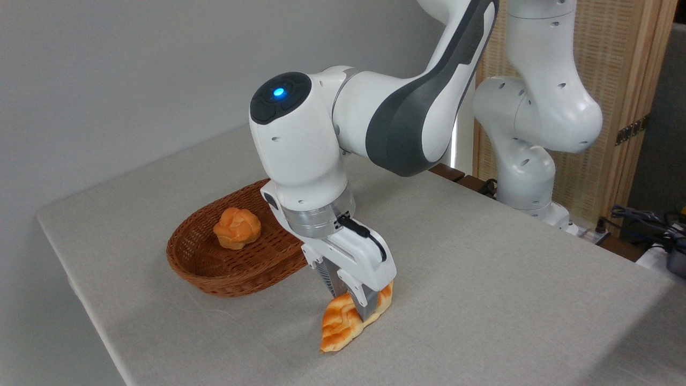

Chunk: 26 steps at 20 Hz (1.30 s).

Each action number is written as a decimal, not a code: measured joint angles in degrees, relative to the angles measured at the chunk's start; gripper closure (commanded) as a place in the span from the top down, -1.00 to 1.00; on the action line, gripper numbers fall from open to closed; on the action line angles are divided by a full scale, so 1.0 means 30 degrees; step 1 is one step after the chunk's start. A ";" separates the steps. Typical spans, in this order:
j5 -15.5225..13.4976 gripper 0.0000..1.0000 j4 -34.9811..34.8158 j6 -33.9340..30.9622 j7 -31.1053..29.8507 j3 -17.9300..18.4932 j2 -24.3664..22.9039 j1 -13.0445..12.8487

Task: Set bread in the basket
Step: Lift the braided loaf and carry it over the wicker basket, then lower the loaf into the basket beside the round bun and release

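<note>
Pinching the bread (343, 324) across its middle, gripper (355, 305) fingers closed on the loaf, lower tip touching or just off the table (482, 279), near the basket (214, 268). Best lifting straight up first, high enough to clear the braided rim, then carrying leftward and releasing low beside the small knotted bun (237, 228) already inside, not on top of it. Keeping the squeeze gentle, since a soft loaf may sag or slip. Far fingertip hidden behind the loaf; right part of the basket covered by the arm; exact contact with the cloth hard to judge
</note>
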 measured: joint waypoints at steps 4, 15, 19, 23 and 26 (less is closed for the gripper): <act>0.0000 -0.12 0.0451 -0.0011 0.0014 -0.0004 -0.0426 -0.0009; -0.1565 -0.09 0.1880 -0.0491 -0.0123 -0.3905 -0.2092 -0.0134; -0.2066 0.61 0.1872 -0.0492 -0.0382 -0.5720 -0.2077 -0.0189; -0.2307 1.00 0.1836 -0.0486 -0.0508 -0.7316 -0.1736 -0.0203; -0.2307 1.00 0.1830 -0.0431 -0.0742 -0.7981 -0.1225 -0.0207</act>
